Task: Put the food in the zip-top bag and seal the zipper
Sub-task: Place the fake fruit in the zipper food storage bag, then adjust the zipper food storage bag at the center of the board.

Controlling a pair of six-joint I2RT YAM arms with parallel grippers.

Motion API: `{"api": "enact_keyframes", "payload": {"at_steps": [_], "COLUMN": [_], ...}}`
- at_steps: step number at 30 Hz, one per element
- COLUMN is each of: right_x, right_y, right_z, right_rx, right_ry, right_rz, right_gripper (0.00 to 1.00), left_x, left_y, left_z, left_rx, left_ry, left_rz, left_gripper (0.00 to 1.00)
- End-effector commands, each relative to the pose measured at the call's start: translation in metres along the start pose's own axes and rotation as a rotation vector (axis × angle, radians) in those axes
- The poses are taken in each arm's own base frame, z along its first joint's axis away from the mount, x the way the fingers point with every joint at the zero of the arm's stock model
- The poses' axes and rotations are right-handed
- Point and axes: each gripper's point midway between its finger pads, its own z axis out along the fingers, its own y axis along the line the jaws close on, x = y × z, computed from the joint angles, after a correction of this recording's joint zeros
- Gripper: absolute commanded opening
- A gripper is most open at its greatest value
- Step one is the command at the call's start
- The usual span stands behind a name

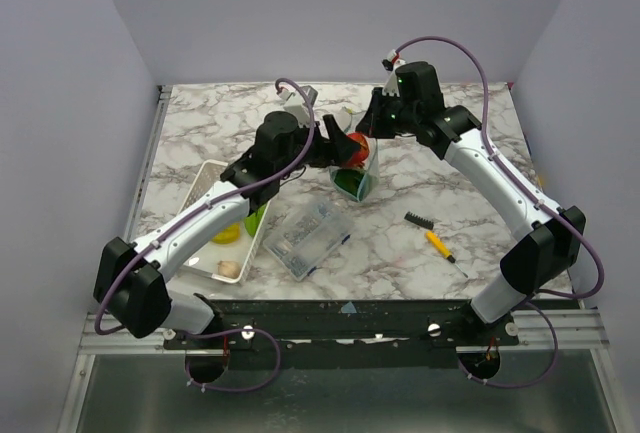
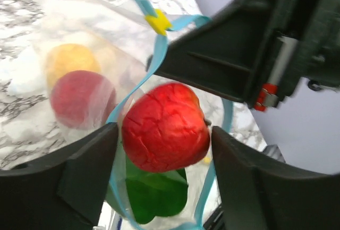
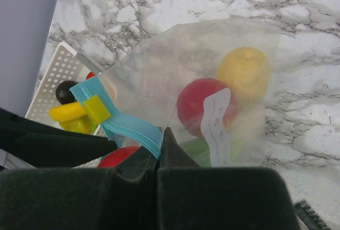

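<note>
Zip-top bag [image 1: 357,178]: clear, floppy, on the marble table [image 1: 470,168] toward the middle, mouth raised and gaping. Zipper [image 3: 130,126]: light blue strip along the mouth, unsealed, yellow slider [image 3: 97,108] at one end. Inside the bag: red apple [image 3: 202,102], yellow fruit [image 3: 244,70] touching it, green piece [image 2: 154,195] lower down. White label [image 3: 218,126] on the bag wall.

Red fruit [image 2: 166,134]: wrinkled skin, at the bag's mouth between the two runs of blue strip, above the green piece. Between the fingers of the left gripper [image 1: 343,146], which is opening.

Right gripper [image 3: 159,153]: pinched closed on the bag's mouth edge, blue strip caught between the fingers. Just beside the left gripper, across the bag mouth.

White perforated tray [image 1: 205,188]: left of the bag, well apart. Contents: banana [image 3: 68,112], other yellow and green pieces, a beige piece [image 1: 228,270] at the near end.

Clear rigid box [image 1: 305,238]: between tray and bag, nearer the arm bases, lying askew.

Black brush and separate yellow-handled screwdriver: on the table right of the box, beside the right arm.
</note>
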Motion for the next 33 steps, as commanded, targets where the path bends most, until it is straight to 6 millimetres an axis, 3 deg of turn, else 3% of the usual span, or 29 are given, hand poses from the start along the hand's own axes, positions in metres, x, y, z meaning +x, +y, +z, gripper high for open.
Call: {"api": "enact_keyframes", "payload": {"at_steps": [1,2,4,10,18,21,24,27,33], "right_x": [-0.013,-0.013,-0.013,-0.009,-0.009,-0.007,-0.010,-0.015,-0.021], "right_y": [0.013,0.013,0.014,0.010,0.005,0.007,0.011,0.014,0.015], "right_z": [-0.010,-0.010,-0.009,-0.008,-0.006,-0.005,-0.008,-0.012,-0.015], "right_rx": [-0.038,-0.040,-0.047,-0.029,-0.011,-0.021,-0.036,-0.044,-0.033], "right_ry": [-0.042,-0.043,-0.041,-0.029,-0.037,-0.030,-0.034,-0.046,-0.065], "right_rz": [-0.004,-0.002,0.002,-0.012,-0.018,-0.014,-0.015,-0.015,-0.014], "right_gripper": [0.00,0.00,0.00,0.00,0.00,0.00,0.00,0.01,0.01], "left_x": [-0.009,-0.010,-0.014,-0.021,-0.013,-0.009,0.000,0.021,0.062], "left_y": [0.017,0.017,0.015,-0.004,-0.034,-0.030,-0.013,0.001,0.001], "left_z": [0.009,0.010,0.008,-0.012,-0.049,-0.065,-0.070,-0.064,-0.046], "left_rx": [-0.120,-0.122,-0.129,-0.057,0.127,0.134,0.074,0.046,0.113], "left_ry": [-0.008,-0.005,0.000,-0.021,0.055,0.057,0.051,0.115,0.263], "left_rz": [0.005,0.005,0.005,0.008,-0.038,-0.042,-0.033,-0.063,-0.155], "left_gripper": [0.79,0.87,0.92,0.91,0.89,0.85,0.79,0.71,0.53]}}
